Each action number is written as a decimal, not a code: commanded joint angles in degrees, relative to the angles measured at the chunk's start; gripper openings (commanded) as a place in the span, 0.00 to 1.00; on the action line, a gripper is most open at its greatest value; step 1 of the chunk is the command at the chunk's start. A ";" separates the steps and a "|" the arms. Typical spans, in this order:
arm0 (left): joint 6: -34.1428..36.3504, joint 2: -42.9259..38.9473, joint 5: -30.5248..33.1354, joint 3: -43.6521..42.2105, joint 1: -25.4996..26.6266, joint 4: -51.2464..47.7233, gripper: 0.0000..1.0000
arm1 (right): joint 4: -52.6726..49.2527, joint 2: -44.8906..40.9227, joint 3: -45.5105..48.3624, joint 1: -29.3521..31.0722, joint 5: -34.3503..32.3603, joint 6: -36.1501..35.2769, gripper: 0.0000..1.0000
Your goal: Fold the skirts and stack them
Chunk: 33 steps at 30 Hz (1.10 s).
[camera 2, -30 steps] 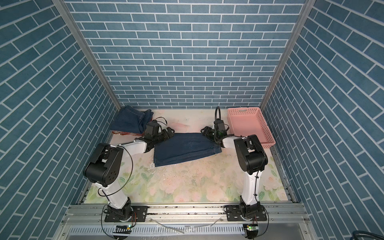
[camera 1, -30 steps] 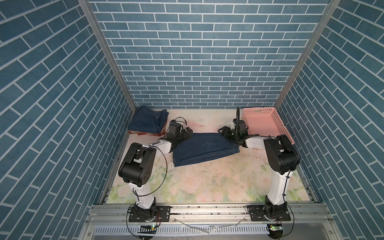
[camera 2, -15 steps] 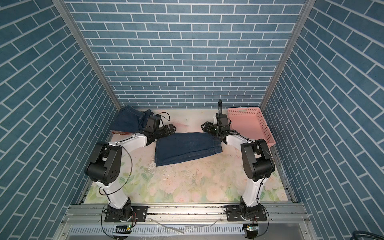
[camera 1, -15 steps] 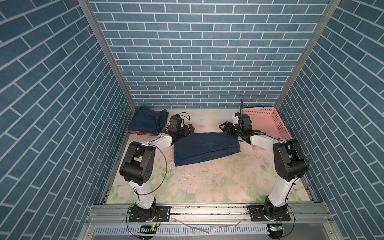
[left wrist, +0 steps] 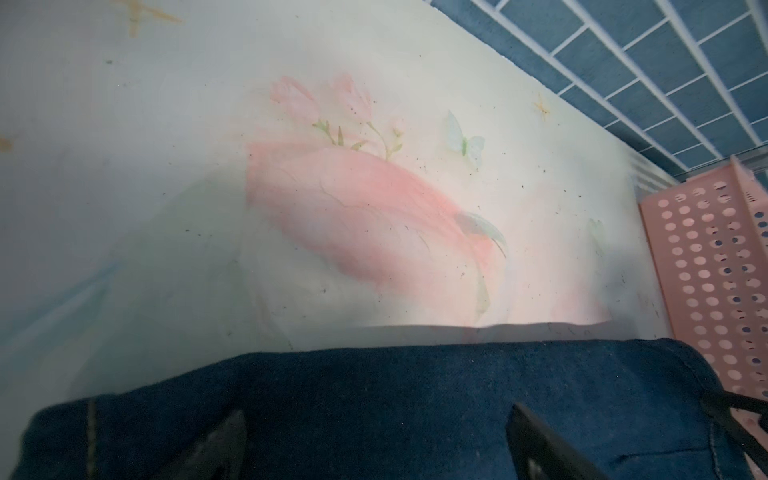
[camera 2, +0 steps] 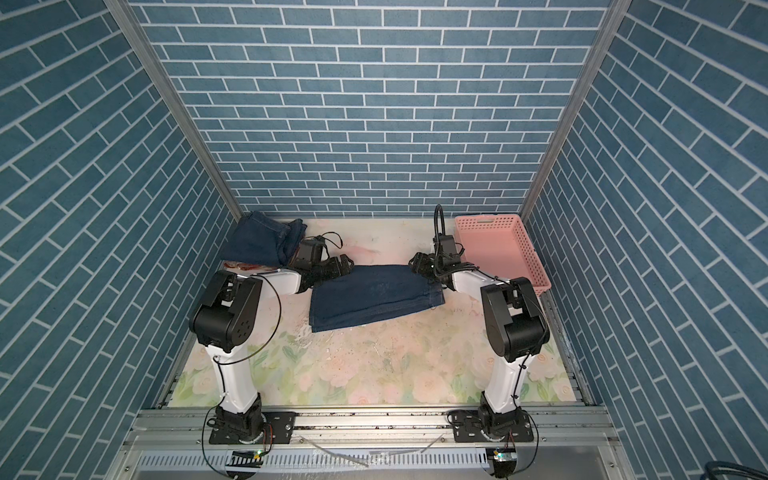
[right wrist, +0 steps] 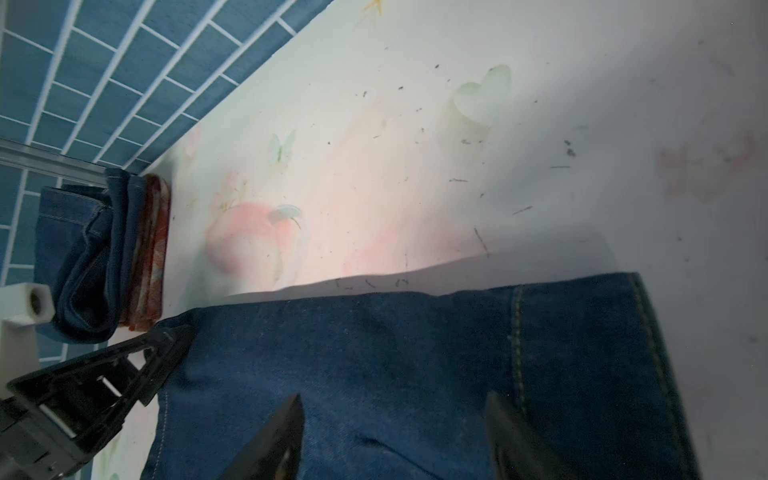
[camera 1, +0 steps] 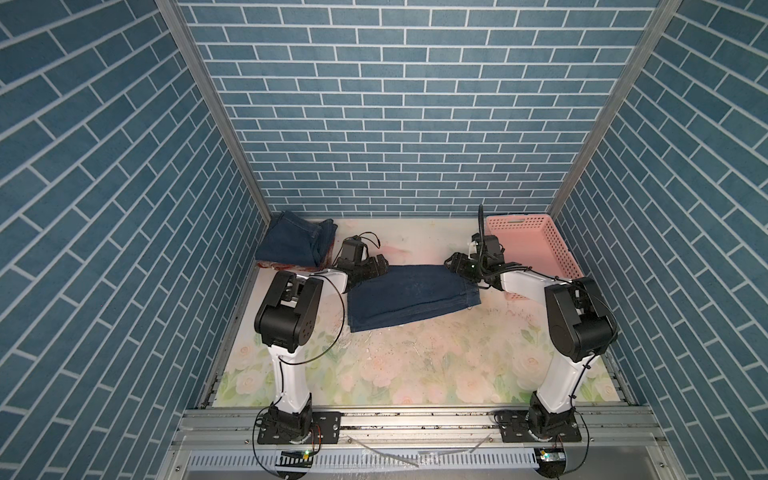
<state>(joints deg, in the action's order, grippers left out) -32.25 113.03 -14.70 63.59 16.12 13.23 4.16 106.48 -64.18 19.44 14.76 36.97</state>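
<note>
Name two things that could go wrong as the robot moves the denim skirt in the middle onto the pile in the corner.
1. The left gripper and the right gripper hang open over the far edge of the middle denim skirt; pinching only the top layer could unfold it.
2. In the corner, the folded denim skirt on the plaid skirt looks lumpy; another layer might slide off.
</note>
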 commanded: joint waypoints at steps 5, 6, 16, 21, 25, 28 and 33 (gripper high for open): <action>-4.08 0.34 -4.02 -3.08 -4.12 1.13 0.99 | -2.15 2.96 1.43 -0.50 -2.11 -2.78 0.68; -3.89 -0.36 -4.11 -2.54 -4.10 0.31 1.00 | -2.23 2.69 1.28 -0.54 -2.19 -2.87 0.69; 1.91 -10.54 1.24 6.46 -4.08 -18.22 1.00 | -8.65 -5.04 -4.00 -0.55 -3.48 -6.75 0.76; 4.29 -15.66 7.73 3.31 -4.08 -27.17 1.00 | -15.96 -8.73 -3.64 -0.63 -3.95 -9.94 0.81; 5.17 -19.46 10.40 -2.31 -4.08 -29.47 0.99 | -20.36 -11.92 -1.23 -0.72 -5.07 -12.45 0.82; 5.37 -21.65 10.95 -6.50 -4.08 -29.41 1.00 | -23.28 -13.69 -0.01 -0.72 -6.24 -13.99 0.82; 6.14 -23.33 10.64 -10.68 -4.08 -29.35 1.00 | -25.77 -14.22 1.68 -0.80 -8.79 -14.57 0.82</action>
<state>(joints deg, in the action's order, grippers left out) -27.53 91.55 -5.15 54.22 12.34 -14.81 -17.47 93.36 -64.86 18.94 8.56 25.12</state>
